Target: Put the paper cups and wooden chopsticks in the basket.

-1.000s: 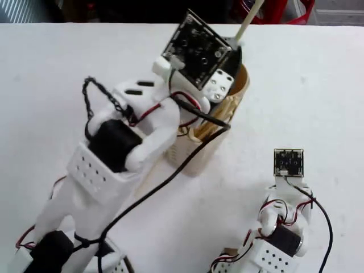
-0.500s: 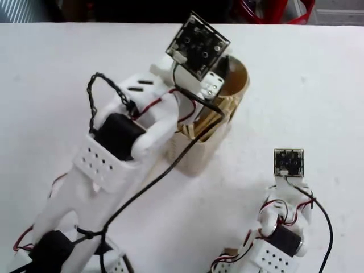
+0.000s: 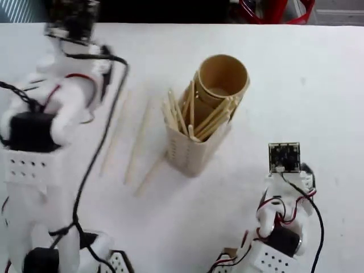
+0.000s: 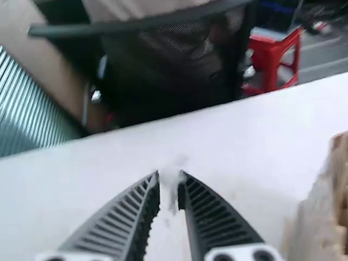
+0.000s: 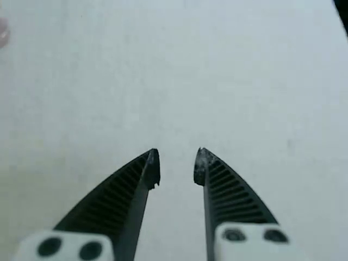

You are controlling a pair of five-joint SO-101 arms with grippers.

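The pale basket [image 3: 190, 154] stands mid-table with several wooden chopsticks [image 3: 209, 118] leaning inside it. A tan paper cup [image 3: 222, 79] sits in its far end. Three loose chopsticks [image 3: 138, 139] lie on the table to the left of the basket. My left arm [image 3: 51, 102] is at the far left, away from the basket. Its left gripper [image 4: 169, 187] hangs over bare table, open by a narrow gap and holding nothing, with the basket [image 4: 326, 206] off to one side. My right arm [image 3: 281, 210] rests at the front right. The right gripper [image 5: 176, 163] is open and empty above bare table.
The table's far edge runs close behind the left gripper. Beyond it are a dark chair [image 4: 163, 60] and a red stool [image 4: 272, 54]. A red object [image 3: 267, 11] sits past the far edge in the high view.
My left arm has swung from over the basket to the far left of the table. The chopstick it held upright over the basket is no longer in its gripper. The right arm has shifted slightly.
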